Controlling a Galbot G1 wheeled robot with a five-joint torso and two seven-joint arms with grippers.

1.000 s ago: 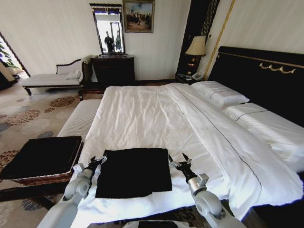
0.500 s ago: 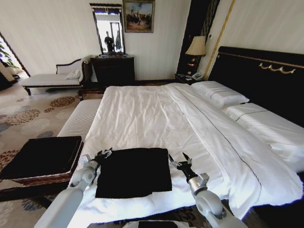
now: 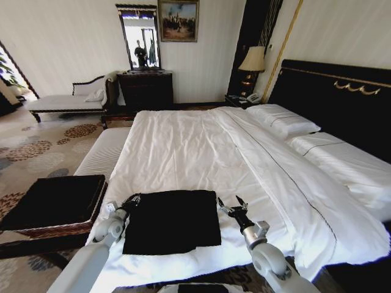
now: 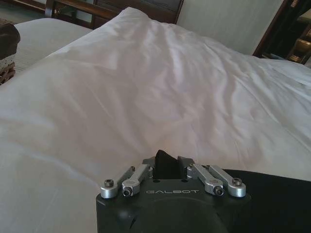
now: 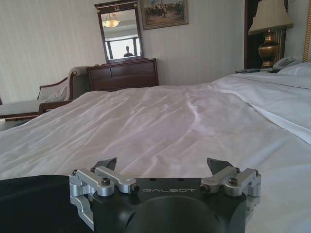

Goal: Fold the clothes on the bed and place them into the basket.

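1. We count one black, folded, soft-fabric T-shirt (image 3: pixel 171 221), at the lower centre of the head view.
2. We count one very large bed with white duvet (image 3: pixel 183 152), across the middle.
3. We count two white pillows (image 3: pixel 282 119) at the right.
4. We count one low brown wicker basket with a black fabric top (image 3: pixel 54 201) at the lower left.
5. We count two grippers: the left gripper (image 3: pixel 133 199) and the right gripper (image 3: pixel 231 205), flanking the shirt.
6. We count one table lamp with a cream shade (image 3: pixel 253 61), one wall mirror in a dark frame (image 3: pixel 138 38) and one framed painting (image 3: pixel 178 19) along the top.

black T-shirt (image 3: pixel 172 220), white duvet (image 3: pixel 183 152), brown wicker basket (image 3: pixel 52 229), floral patterned carpet (image 3: pixel 36 149)
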